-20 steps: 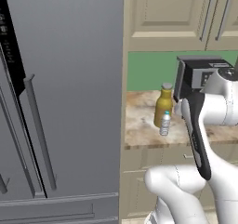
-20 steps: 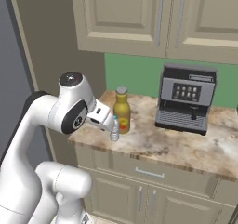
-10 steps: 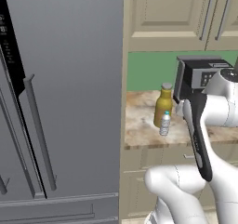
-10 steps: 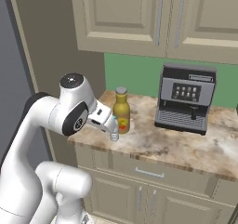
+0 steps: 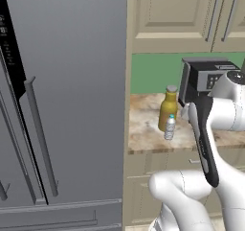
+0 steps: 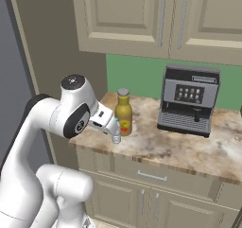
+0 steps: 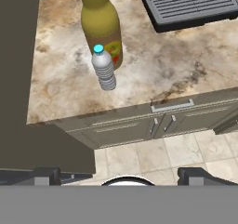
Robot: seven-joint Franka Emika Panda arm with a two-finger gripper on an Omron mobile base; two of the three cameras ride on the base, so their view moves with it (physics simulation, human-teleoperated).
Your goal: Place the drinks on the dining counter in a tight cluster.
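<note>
Two drinks stand on a short marbled counter [image 7: 60, 88]. The large amber-yellow bottle [image 5: 168, 111] [image 6: 124, 112] [image 7: 101, 23] has a grey cap. Just in front of it, and touching or nearly touching it, stands a small clear water bottle [image 5: 169, 128] [image 6: 116, 133] [image 7: 104, 69] with a blue cap. My gripper [image 7: 123, 175] hangs above and in front of the counter edge, looking down at both bottles. It is open, its fingertips wide apart with nothing between them. The dining counter is out of view.
A black coffee machine [image 6: 189, 99] [image 7: 190, 4] sits on the same counter to the right of the bottles. Beige cabinets [image 6: 142, 14] hang above and drawers [image 7: 153, 121] lie below. A tall grey fridge [image 5: 62, 105] walls off the left side.
The arm has shifted only slightly. Both bottles stand where they were and the jaws stay wide.
</note>
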